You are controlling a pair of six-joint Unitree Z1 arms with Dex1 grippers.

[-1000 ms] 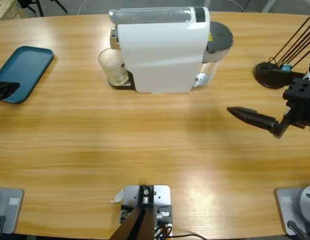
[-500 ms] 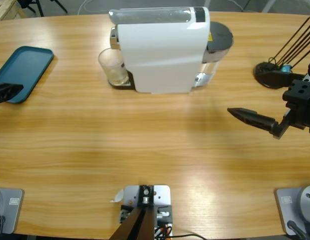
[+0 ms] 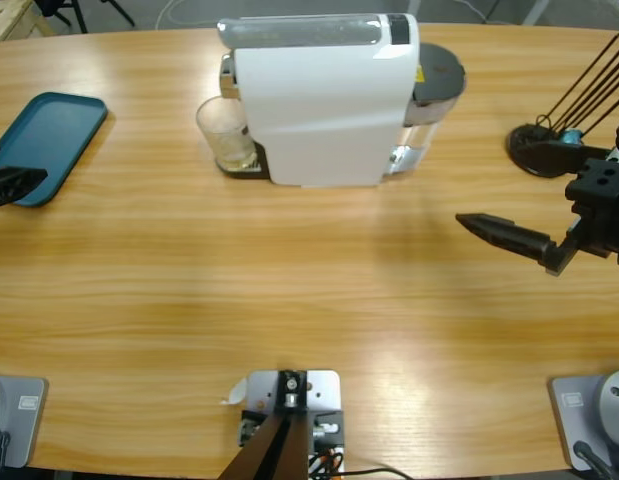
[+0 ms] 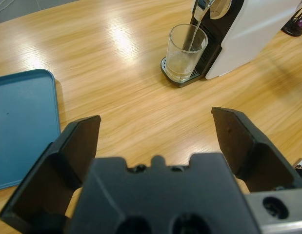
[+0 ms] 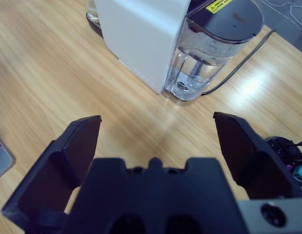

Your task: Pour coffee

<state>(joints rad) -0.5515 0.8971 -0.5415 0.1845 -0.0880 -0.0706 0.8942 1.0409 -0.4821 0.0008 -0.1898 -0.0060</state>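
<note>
I see almost no change: my right gripper (image 3: 489, 228), jaws spread and empty, has crept slightly rightward at the frame's right. My left gripper (image 4: 155, 141), also spread, idles at the left edge. Farther up, the coffee (image 4: 182, 62) runs in a thin stream into the glass (image 3: 226, 134) under the machine (image 3: 324, 95).

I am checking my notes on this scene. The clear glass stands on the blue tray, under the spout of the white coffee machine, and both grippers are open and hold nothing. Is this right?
Not quite. The clear glass stands on the dark drip grate of the white coffee machine, under its spout, not on the blue tray, which lies apart at the table's end, as the high view shows. The rest holds: the left gripper and right gripper are open and hold nothing.
</note>
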